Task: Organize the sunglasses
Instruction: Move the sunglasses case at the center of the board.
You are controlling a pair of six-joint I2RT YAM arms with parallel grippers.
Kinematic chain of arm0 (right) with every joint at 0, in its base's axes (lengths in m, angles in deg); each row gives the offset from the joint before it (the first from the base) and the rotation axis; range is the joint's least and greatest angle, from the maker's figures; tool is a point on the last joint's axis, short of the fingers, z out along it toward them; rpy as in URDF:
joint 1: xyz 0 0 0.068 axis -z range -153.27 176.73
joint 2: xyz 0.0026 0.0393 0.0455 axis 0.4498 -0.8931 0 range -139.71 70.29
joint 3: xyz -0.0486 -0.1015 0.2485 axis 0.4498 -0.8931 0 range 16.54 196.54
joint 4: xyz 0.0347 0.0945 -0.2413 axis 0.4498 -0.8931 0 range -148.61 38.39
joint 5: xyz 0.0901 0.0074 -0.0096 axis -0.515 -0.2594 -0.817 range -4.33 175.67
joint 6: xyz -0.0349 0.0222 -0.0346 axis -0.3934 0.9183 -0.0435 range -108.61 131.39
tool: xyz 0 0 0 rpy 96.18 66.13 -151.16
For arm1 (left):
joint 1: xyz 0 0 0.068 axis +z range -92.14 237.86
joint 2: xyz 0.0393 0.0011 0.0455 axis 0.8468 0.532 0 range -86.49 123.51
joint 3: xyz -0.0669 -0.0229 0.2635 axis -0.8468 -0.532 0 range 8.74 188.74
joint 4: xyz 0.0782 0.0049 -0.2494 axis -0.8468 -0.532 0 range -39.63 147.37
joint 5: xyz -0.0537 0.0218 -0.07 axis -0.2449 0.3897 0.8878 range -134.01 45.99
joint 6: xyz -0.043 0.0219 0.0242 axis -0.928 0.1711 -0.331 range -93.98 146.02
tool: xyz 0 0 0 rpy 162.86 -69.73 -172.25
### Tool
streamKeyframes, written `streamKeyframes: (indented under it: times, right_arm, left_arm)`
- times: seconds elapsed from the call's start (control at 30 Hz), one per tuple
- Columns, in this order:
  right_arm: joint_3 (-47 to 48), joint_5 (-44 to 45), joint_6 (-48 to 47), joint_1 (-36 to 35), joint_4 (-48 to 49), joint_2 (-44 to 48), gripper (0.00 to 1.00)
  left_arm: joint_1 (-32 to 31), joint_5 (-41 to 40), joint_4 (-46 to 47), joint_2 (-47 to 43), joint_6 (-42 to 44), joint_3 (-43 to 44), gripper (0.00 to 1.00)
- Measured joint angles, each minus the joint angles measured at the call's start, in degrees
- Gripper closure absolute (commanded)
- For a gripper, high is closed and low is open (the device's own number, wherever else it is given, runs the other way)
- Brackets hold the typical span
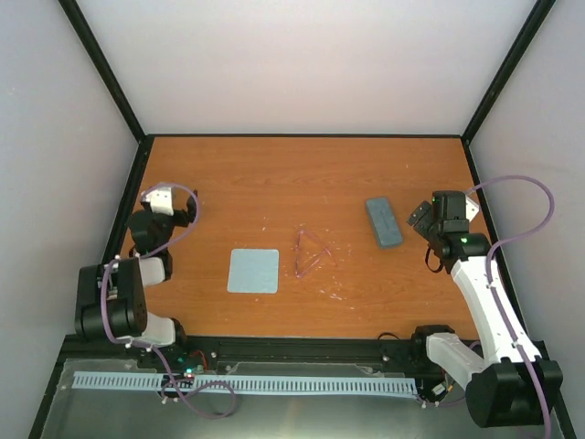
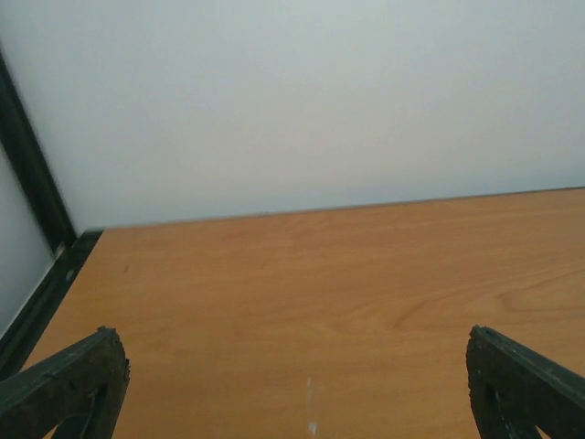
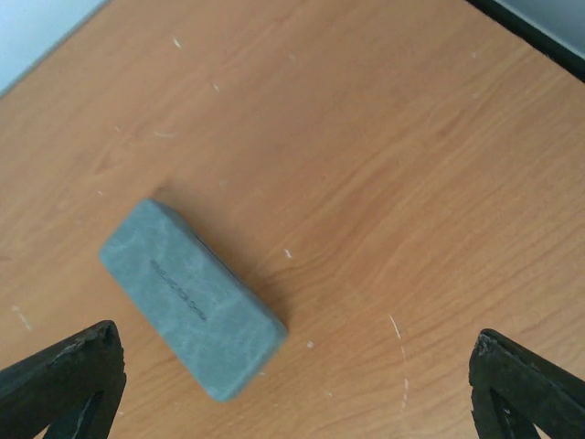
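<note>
Top external view puts the sunglasses (image 1: 311,251) flat on the counter (image 1: 274,183) near its middle, between the cloth (image 1: 253,271) on their left and the case (image 1: 384,222) further right and slightly farther back, touching neither; nothing is held, so the task looks to be at its very start. The right hand (image 1: 419,219) hangs just right of the case with its jaws spread wide, and the right wrist view shows the case lying diagonally below and between the fingertips; the left hand (image 2: 292,352) is equally wide open over bare wood at the far left, well apart from everything. If the case is the first target, the right hand should probably turn to span its short width and come down squarely, since its long sides look flat enough to pinch; the sunglasses call for a low, slow approach and a soft close, because the frame is very thin, pinkish-red and translucent, a faint triangular outline that would skid or flex under a careless squeeze. The case is a blue-grey oblong with rounded corners and a mottled, matte skin, a line of small print along its top; it appears shut, and I cannot tell where it opens. The cloth is a pale blue square, lying flat; the counter is smooth orange-brown wood grain with a few pale scuffs.
</note>
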Motion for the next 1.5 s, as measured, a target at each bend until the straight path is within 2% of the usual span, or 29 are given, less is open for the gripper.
streamKeyframes:
  times: [0.2,0.3,0.43,0.47,0.53,0.73,0.9,1.0,1.3,1.5]
  right_arm:
    - [-0.1,-3.3,-3.2,0.0,-1.0,-1.9,0.00]
    - [0.0,-7.3,-6.9,0.0,-0.1,-3.6,0.00]
    - [3.6,-10.3,-12.2,-0.6,-0.9,-11.3,0.00]
    - [5.1,-10.4,-13.7,-1.1,-1.2,-13.8,0.01]
    - [8.8,-10.5,-16.8,-2.4,-1.6,-19.3,0.10]
    - [18.4,-11.7,-25.0,-3.5,-2.0,-32.4,0.07]
    - [26.3,-13.2,-30.6,-4.6,-3.5,-42.9,0.17]
    - [30.8,-14.0,-33.2,-5.6,-4.5,-48.8,0.18]
    - [36.8,-14.6,-36.1,-6.1,-8.7,-58.0,0.15]
    - [39.6,-14.7,-36.1,-6.1,-11.0,-61.5,0.18]
  left_arm:
    - [-0.1,12.1,-13.9,-3.4,2.6,14.4,0.12]
    - [-1.0,18.9,-20.9,-1.6,4.9,24.0,0.17]
    - [-3.5,24.5,-29.1,1.7,10.7,32.4,0.23]
    - [-4.3,25.5,-30.8,2.3,12.3,33.2,0.23]
    - [-5.8,27.0,-34.2,3.2,15.6,34.0,0.23]
    - [-8.0,29.1,-44.1,6.1,23.7,36.2,0.23]
    - [-7.9,28.7,-48.1,8.0,27.3,38.5,0.23]
    - [-7.9,28.4,-49.6,8.3,28.3,39.0,0.23]
    - [-7.9,27.5,-52.0,9.9,29.5,39.8,0.23]
    - [-7.9,27.3,-53.1,10.4,29.9,40.1,0.24]
